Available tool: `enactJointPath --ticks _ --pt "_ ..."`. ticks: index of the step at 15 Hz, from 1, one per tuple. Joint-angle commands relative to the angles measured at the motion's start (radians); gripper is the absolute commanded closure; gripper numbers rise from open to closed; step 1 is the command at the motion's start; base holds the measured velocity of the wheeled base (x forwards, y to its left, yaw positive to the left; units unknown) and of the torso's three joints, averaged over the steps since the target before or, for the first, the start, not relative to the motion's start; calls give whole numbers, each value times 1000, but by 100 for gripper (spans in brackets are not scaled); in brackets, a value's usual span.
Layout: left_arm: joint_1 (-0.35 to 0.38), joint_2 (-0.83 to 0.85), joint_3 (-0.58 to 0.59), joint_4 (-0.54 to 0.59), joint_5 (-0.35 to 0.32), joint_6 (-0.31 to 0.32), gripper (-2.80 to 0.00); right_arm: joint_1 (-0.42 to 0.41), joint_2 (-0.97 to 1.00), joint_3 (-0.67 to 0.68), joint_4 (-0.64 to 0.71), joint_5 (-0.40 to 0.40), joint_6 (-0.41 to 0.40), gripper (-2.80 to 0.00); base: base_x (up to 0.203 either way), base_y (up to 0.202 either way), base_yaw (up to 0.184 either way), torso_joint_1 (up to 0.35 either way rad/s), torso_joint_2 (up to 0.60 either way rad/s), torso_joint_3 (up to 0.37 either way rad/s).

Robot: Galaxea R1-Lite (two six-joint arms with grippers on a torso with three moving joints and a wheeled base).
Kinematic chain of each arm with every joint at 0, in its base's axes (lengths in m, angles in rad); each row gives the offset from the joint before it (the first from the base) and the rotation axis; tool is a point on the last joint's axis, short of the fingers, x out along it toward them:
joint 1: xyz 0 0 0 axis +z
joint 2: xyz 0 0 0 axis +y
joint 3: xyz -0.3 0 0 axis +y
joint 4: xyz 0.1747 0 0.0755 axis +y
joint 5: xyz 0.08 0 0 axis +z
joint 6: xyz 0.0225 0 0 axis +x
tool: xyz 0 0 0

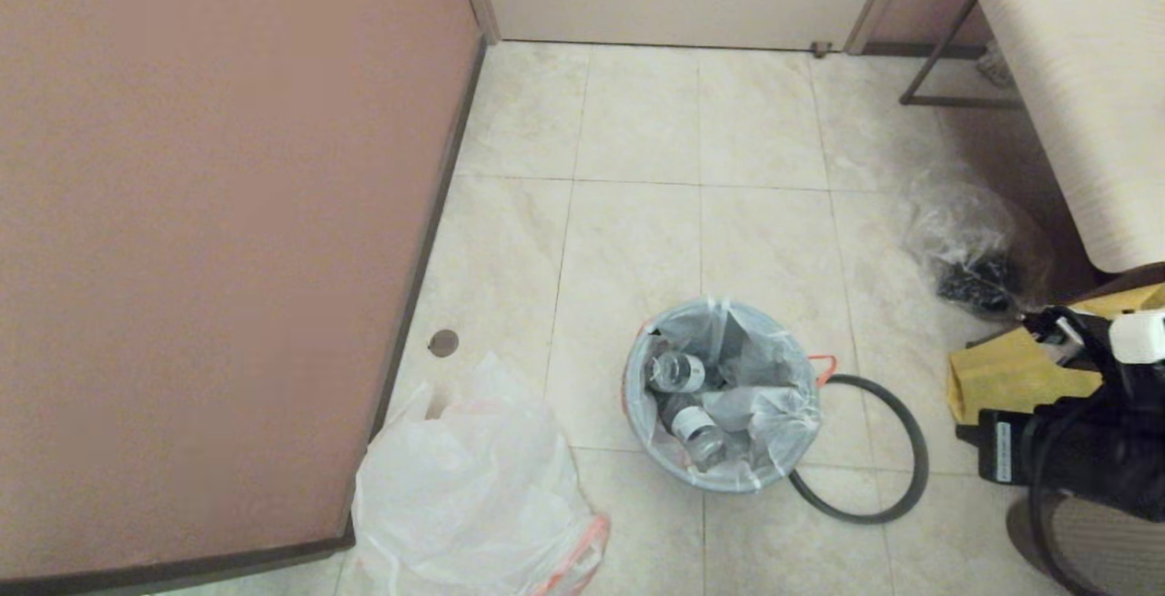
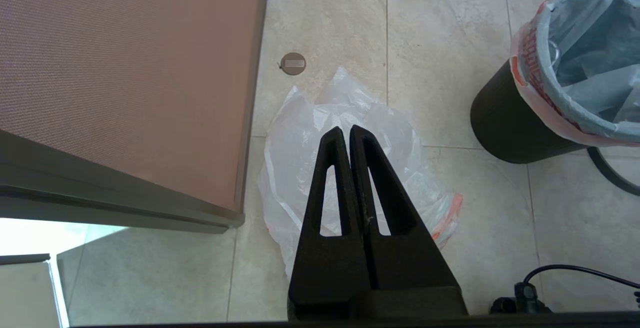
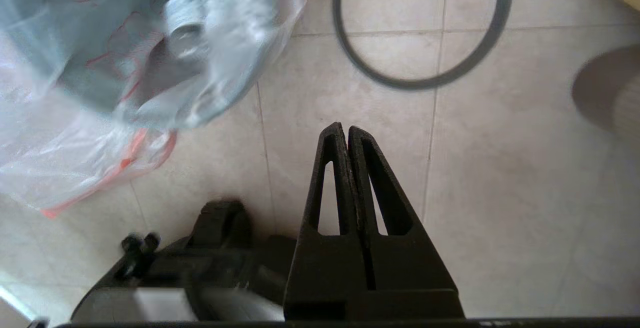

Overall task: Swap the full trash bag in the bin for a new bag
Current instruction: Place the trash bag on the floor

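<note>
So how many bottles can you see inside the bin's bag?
2. One bottle lies near the bin's left rim, the other bottle just below it. More may be hidden under the crumpled plastic of the full trash bag.

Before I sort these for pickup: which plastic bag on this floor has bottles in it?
The full trash bag lining the bin; the new bag is empty.
</note>
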Motion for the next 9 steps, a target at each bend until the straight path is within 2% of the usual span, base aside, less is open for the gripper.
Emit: enactJointPath --ticks 1,4,7,8,9 --pt "0 1 0 0 0 0 0 -63 185 -6 -93 38 -36 0 0 0 0 0 0 0" --pt "0 1 0 0 0 0 0 -138 459 -85 -267 97 -136 0 0 0 0 0 0 0" --pt "0 1 0 0 0 0 0 -193 597 -276 -341 215 -215 0 0 0 0 0 0 0" --pt "0 1 0 0 0 0 0 -204 635 -325 -346 235 -241 -280 0 0 0 0 0 0" --pt "0 1 0 0 0 0 0 -210 677 -377 -346 244 -261 -280 0 0 0 0 0 0"
